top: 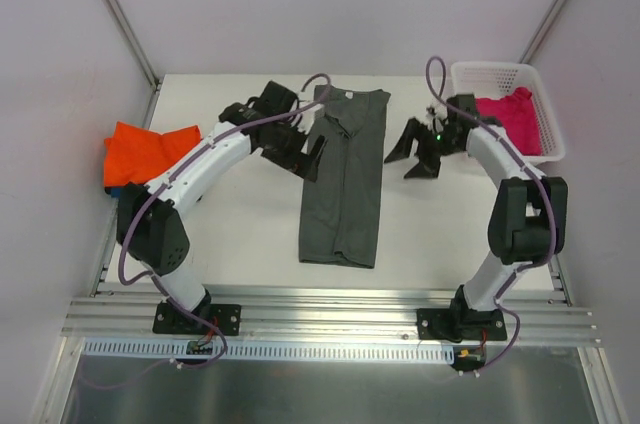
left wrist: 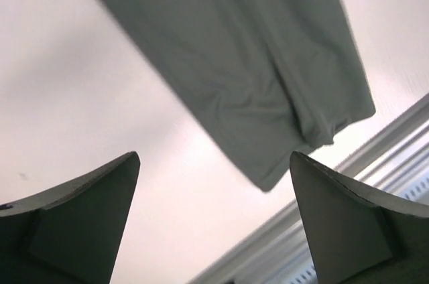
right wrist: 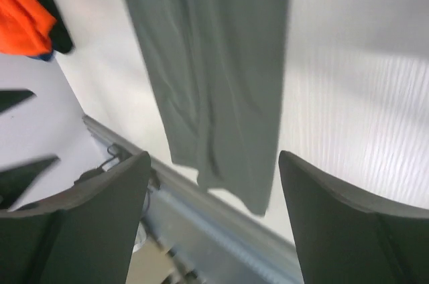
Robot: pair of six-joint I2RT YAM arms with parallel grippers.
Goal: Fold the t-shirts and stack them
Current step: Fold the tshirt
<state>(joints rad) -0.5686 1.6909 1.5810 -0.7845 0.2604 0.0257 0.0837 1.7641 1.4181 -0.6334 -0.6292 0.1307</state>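
Left gripper (top: 308, 152) and right gripper (top: 411, 158) both spread wide, empty, flanking the middle of the dark grey t-shirt (top: 345, 189). Its long axis runs near-far; left one sits closer, at its edge

The dark grey shirt (top: 343, 179) lies flat between my left hand (top: 310, 156) and my right hand (top: 408, 159), folded into a long thin strip. The orange shirt (top: 145, 152) sits in a soft heap far out past my left hand, with a bit of blue shirt (top: 112, 187) under it. The pink shirt (top: 510, 116) is bunched up just past my right hand.
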